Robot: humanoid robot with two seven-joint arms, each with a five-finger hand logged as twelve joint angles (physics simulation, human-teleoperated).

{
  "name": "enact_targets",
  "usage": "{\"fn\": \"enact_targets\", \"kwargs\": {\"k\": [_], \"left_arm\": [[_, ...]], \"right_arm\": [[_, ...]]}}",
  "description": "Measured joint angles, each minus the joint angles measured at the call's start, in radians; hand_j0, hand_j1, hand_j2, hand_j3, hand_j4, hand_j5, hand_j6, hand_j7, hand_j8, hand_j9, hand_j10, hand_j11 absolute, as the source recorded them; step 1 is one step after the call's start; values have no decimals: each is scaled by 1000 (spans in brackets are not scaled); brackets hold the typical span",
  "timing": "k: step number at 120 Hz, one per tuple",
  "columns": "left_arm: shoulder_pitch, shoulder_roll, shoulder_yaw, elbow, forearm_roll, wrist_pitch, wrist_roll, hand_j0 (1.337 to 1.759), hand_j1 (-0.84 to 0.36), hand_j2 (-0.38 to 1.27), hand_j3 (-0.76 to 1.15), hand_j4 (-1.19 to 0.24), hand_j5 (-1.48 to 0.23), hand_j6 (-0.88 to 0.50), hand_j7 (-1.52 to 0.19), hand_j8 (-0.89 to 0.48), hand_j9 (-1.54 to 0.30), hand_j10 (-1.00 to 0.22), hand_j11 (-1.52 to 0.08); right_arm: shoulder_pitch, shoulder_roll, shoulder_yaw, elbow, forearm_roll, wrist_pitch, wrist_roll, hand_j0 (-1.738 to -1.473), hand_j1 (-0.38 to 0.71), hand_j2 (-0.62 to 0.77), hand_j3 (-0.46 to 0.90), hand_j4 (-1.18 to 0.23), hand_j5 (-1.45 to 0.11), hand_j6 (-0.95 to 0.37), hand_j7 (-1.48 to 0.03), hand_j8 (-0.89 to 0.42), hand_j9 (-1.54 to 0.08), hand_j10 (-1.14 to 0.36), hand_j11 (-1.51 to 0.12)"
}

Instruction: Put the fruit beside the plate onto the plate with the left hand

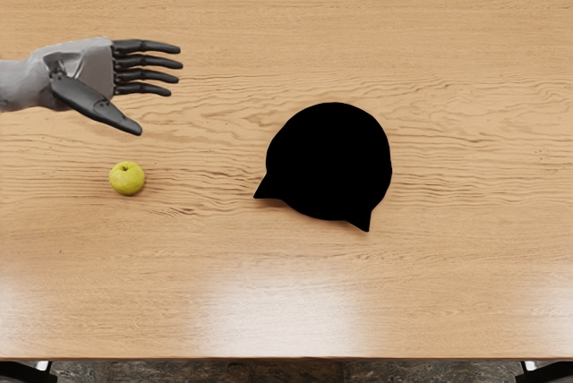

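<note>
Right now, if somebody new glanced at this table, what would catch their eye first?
The black plate stands out most: a dark, oddly pointed shape just right of the middle of the wooden table. Next is the small yellow-green apple, alone on the wood well to the plate's left. Above the apple in the picture, the left hand reaches in from the left edge with its fingers spread, holding nothing.

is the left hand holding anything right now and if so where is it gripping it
Nothing is held. The left hand is open above the table, apart from the green apple.
</note>
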State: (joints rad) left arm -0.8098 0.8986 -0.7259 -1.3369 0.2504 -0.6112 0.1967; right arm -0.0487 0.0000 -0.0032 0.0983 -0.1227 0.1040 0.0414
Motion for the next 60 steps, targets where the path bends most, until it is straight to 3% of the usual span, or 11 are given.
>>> {"fn": "enact_targets", "kwargs": {"k": [33, 45, 60], "left_arm": [[5, -58, 0, 1, 38, 0, 0, 1658, 68, 49, 0, -236, -306, -236, -306, -236, -306, -236, -306], [1, -34, -1, 0, 44, 0, 3, 1658, 68, 49, 0, -236, -306, -236, -306, -236, -306, -236, -306], [-6, 47, 7, -3, 54, 0, 65, 1658, 67, 49, 0, -237, -307, -237, -307, -237, -307, -237, -307]], "right_arm": [[6, 0, -1, 0, 0, 0, 0, -1658, -305, -7, 0, -37, -47, -37, -47, -37, -47, -37, -47], [6, 0, -1, 0, 0, 0, 0, -1658, -305, -7, 0, -37, -47, -37, -47, -37, -47, -37, -47], [6, 0, -1, 0, 0, -1, 0, -1658, -305, -7, 0, -37, -47, -37, -47, -37, -47, -37, -47]]}}
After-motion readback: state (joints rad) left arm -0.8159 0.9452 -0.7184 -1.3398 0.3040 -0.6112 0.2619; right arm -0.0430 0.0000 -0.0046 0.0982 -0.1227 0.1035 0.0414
